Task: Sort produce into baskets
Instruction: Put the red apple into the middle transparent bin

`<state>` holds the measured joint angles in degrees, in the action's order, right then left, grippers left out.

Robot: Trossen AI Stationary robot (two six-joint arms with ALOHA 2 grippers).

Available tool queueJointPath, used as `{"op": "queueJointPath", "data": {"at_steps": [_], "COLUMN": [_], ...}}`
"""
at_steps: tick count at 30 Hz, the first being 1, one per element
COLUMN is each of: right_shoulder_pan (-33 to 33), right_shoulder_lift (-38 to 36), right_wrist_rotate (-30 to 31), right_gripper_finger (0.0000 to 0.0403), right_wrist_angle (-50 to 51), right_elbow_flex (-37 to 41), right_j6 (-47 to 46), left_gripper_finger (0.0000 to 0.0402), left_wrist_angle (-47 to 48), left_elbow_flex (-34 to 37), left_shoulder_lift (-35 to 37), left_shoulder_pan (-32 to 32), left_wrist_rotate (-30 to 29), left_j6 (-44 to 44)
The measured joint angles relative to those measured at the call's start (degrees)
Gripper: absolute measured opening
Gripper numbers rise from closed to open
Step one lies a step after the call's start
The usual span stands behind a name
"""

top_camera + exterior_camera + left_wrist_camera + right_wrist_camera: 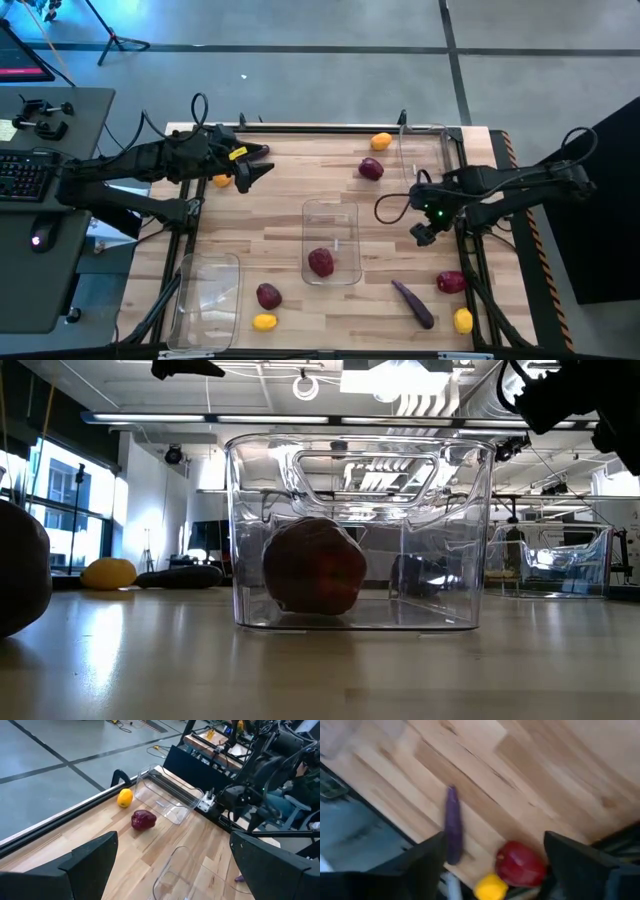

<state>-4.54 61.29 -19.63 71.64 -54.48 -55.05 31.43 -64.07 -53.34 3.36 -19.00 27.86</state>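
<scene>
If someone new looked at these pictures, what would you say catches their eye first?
Probably the clear middle bin at the table's centre, holding one dark red fruit, which fills the low view. Next, the two dark arms: the left end effector hangs open over the far left of the table, the right end effector near the right edge, above a purple eggplant, a red fruit and a yellow one.

I see a clear bin (pixel 360 530) on the wooden table (pixel 320 670) with a dark red fruit (pixel 314 566) inside. A yellow fruit (pixel 108 573) sits far back, beside a dark purple vegetable (pixel 180 577).
</scene>
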Motion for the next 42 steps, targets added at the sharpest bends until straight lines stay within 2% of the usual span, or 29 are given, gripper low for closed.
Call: {"op": "queueJointPath", "data": {"at_steps": [4,7,13,18,28,36,42], "right_shoulder_pan": [-0.02,-1.28,-8.32,-16.38,-27.42,-34.94,-36.89], "right_shoulder_lift": [4.09,7.80,16.18,18.76,19.43,27.20,33.46], "right_wrist_rotate": [-0.08,0.01,-1.88,-8.02,-8.87,-10.02,-8.77], "right_gripper_finger": [0.0379,0.0396,0.0397,0.0397,0.0397,0.0397,0.0396], "right_wrist_angle": [3.13,3.08,4.05,2.91,-7.06,-10.18,-12.18], "right_elbow_flex": [0.00,0.00,0.17,5.54,8.50,8.50,8.50], "right_j6": [6.06,7.32,10.55,7.55,-6.25,-5.70,-5.99], "left_gripper_finger": [0.0372,0.0372,0.0372,0.0372,0.0372,0.0372,0.0372], "left_wrist_angle": [-0.04,-0.01,-0.02,-0.01,-0.01,-0.04,-0.02], "left_elbow_flex": [0.00,0.00,0.00,0.00,0.00,0.00,0.00], "left_shoulder_lift": [0.01,0.00,0.00,0.00,0.02,0.01,0.01], "left_shoulder_pan": [0.00,0.00,0.00,0.00,0.00,-0.02,-0.01], "left_wrist_rotate": [0.01,0.03,0.02,0.74,0.76,0.68,0.46], "left_j6": [0.15,0.42,0.61,0.59,1.06,1.92,1.95]}}
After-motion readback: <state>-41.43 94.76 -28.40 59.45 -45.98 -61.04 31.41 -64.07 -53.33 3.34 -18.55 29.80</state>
